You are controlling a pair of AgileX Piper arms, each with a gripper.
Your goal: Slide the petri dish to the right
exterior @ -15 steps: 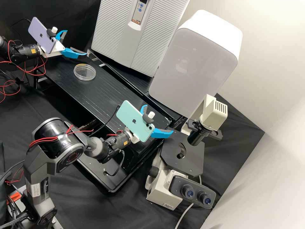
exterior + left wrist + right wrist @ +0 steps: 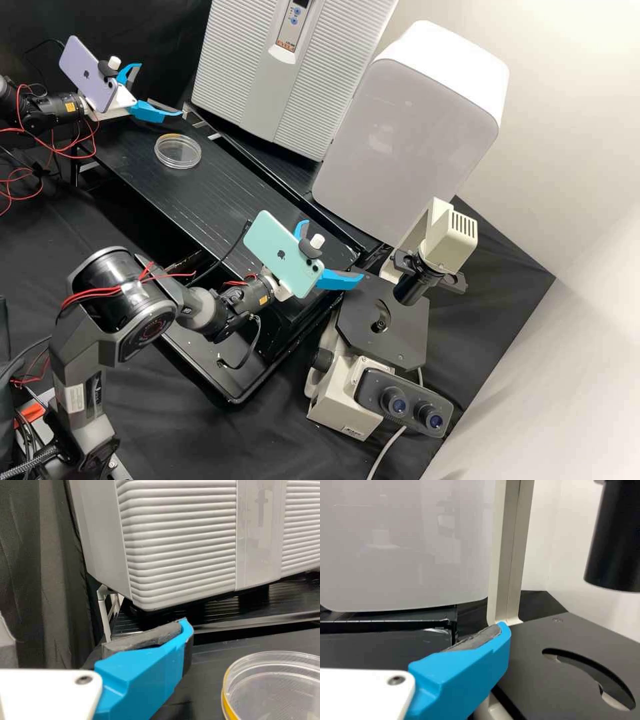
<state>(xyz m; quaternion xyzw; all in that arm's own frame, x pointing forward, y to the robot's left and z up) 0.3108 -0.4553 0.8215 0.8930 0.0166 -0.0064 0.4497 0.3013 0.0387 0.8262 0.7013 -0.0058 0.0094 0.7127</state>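
Left claw (image 2: 170,112) near the dish (image 2: 178,151); right claw (image 2: 353,275) by the microscope (image 2: 373,393). They're open.

The bench (image 2: 220,193) is viewed slantwise from above. The petri dish (image 2: 280,690) and ribbed white unit (image 2: 175,540) are seen close from the left wrist, the microscope stage (image 2: 545,635) from the right; all are shared with the high view

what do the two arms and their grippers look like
The left arm and right arm are dark grey jointed tubes trailing thin red wires. Both grippers are white and bright blue; the left gripper carries a purple phone, the right gripper a mint green phone.
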